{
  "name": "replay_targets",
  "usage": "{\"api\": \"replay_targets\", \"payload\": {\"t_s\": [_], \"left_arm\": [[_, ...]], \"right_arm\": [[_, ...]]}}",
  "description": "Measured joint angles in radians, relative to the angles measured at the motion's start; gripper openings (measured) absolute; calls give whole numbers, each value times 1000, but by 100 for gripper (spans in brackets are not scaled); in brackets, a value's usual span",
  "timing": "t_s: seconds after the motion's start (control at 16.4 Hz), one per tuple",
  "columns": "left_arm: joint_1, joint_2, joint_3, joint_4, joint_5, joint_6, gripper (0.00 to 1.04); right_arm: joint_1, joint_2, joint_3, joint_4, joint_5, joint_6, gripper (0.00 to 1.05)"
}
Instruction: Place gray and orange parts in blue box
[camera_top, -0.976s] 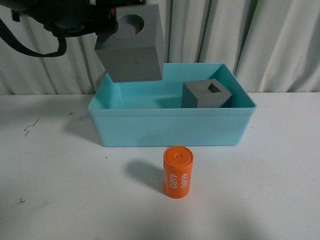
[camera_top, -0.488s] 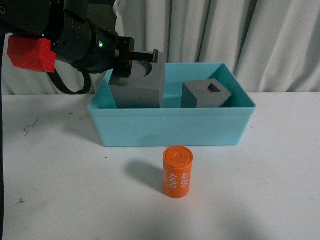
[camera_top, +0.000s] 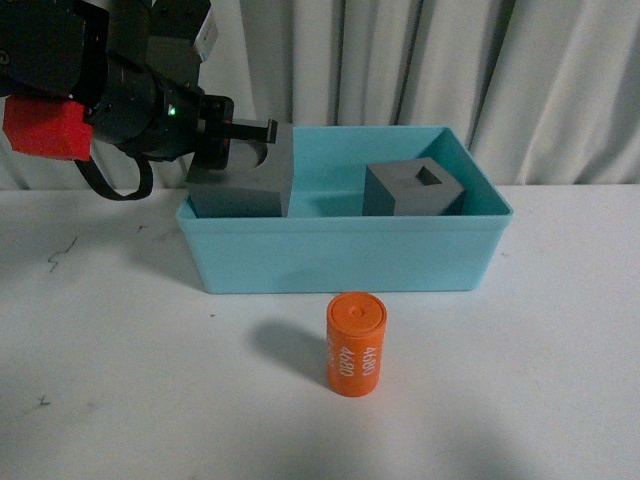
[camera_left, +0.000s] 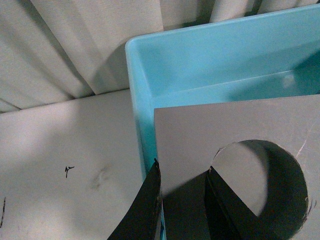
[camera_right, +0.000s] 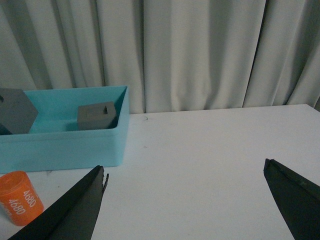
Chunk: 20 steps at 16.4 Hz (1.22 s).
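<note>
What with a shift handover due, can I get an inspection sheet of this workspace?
Surface: white table, few dark marks.
Job's things: recessed gray cube at blue box left end, gripped; square-hole gray cube inside, right; orange cylinder upright on table, in front of box.
Clutter: nothing seen.
Claws: left claw shut on recessed gray cube; right claw open, empty.
Cables: black cable loop near left claw.
Surroundings: pale curtain behind.

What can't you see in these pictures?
- Front view: the underside of the round-recess cube is hidden behind the wall of the blue box, so whether it rests on the floor is unclear.
- Left wrist view: the left gripper and that cube are cut off by the picture's edge.
- Right wrist view: the orange cylinder is cut off by the edge.
</note>
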<state>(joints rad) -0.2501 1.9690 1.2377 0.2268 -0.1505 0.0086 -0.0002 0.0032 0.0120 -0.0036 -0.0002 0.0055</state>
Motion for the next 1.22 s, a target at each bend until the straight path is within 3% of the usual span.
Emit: {"api": "replay_targets", "payload": {"t_s": [0.12, 0.43, 0.49, 0.55, 0.73, 1.04, 1.1, 1.22], "left_arm": [[5, 0, 0, 1, 5, 0, 20], [32, -43, -32, -41, 32, -31, 73], [50, -154, -68, -118, 80, -118, 95], [61, -268, -112, -157, 130, -201, 99], [101, -829, -404, -327, 359, -437, 98], [216, -1350, -758, -694, 364, -514, 98], [268, -1493, -867, -850, 371, -525, 98], [275, -1567, -909, -892, 376, -526, 98]], "right_arm": [[0, 0, 0, 0, 0, 0, 98], [0, 0, 0, 0, 0, 0, 98], [0, 0, 0, 0, 0, 0, 98], [0, 0, 0, 0, 0, 0, 98], [0, 0, 0, 0, 0, 0, 98], [0, 0, 0, 0, 0, 0, 98], [0, 0, 0, 0, 0, 0, 98], [0, 0, 0, 0, 0, 0, 98]]}}
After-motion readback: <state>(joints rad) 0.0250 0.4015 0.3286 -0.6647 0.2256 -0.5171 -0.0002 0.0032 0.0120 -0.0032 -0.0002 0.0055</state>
